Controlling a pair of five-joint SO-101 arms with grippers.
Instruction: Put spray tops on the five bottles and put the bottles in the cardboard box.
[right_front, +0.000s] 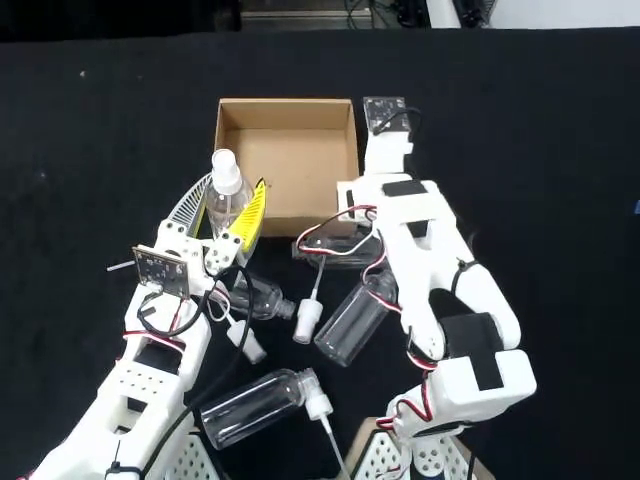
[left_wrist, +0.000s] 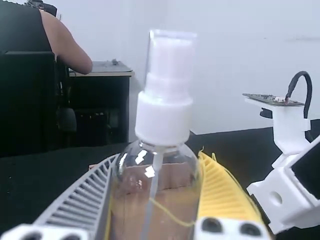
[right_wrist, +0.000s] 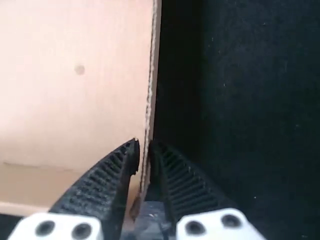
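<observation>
Bottle (right_front: 227, 195) with spray top (left_wrist: 165, 95) on, upright, clamped in left pincer (right_front: 232, 203) by near corner of cardboard box (right_front: 287, 150). Right pincer (right_wrist: 143, 150) pinched on box's side wall. Other bottles (right_front: 352, 322) lying on black tabletop (right_front: 550, 150) between the arms.

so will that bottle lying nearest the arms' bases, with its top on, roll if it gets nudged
Probably: the bottle lies on its side and its body looks round. It looks clear and empty, so likely light and easy to shove. Its narrower spray top may make it curve rather than roll straight.
</observation>
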